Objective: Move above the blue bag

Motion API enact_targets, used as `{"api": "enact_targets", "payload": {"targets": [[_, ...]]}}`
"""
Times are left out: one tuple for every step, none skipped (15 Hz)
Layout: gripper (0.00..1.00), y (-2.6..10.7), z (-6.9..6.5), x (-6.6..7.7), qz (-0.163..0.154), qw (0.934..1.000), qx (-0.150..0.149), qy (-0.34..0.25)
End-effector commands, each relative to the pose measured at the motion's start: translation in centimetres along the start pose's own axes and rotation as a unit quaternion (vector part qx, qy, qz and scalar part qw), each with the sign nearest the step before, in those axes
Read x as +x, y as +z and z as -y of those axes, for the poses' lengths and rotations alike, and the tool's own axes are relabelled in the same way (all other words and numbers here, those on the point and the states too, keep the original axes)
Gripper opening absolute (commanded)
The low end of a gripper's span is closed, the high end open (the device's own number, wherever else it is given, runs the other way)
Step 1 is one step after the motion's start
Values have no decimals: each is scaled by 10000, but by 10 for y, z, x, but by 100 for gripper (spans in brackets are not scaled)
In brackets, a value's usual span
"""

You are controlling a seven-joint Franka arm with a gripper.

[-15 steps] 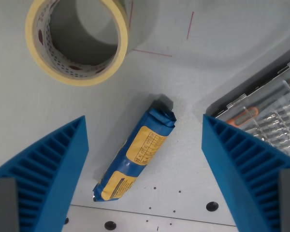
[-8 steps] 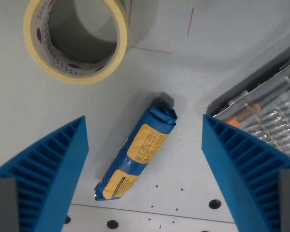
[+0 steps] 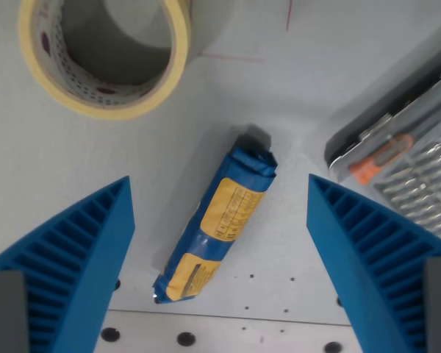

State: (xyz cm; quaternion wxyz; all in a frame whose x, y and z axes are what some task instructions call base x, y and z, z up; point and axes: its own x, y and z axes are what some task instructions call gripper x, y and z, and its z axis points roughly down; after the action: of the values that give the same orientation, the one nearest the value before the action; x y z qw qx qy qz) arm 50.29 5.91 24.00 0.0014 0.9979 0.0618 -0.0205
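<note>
The hand stands wide open, its two ribbed blue fingers at the wrist view's left and right edges, holding nothing and touching nothing; between them, apart from both, lies the blue bag on the pale grey worktop; the bag is a long, narrow packet with yellow label panels, lying slantwise, its crimped dark end toward the upper right and its other end toward the lower left, near a seam in the worktop and a row of small dark holes; a roll of yellowish tape lies flat at the upper left, well apart from the bag; at the wrist view's right a clear-lidded case holding an orange-handled tool and rows of metal bits runs off the frame; thin red lines mark the worktop near the top edge.
</note>
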Motion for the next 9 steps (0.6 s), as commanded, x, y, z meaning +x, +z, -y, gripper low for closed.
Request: {"api": "enact_targets", "payload": {"targets": [[100,9,5,-12,-497,9953,46,827],[100,12,5,-15,-515,9943,43,929],[100,15,6,-18,-524,9933,57,1029],[100,19,7,-21,-540,9921,56,1134],[100,22,8,-24,-560,9906,61,1249],[100,25,8,-28,-575,9892,75,1345],[100,29,9,-32,-599,9881,82,1413],[100,32,10,-36,-604,9864,97,1528],[100,36,10,-39,-618,9848,100,1623]]}}
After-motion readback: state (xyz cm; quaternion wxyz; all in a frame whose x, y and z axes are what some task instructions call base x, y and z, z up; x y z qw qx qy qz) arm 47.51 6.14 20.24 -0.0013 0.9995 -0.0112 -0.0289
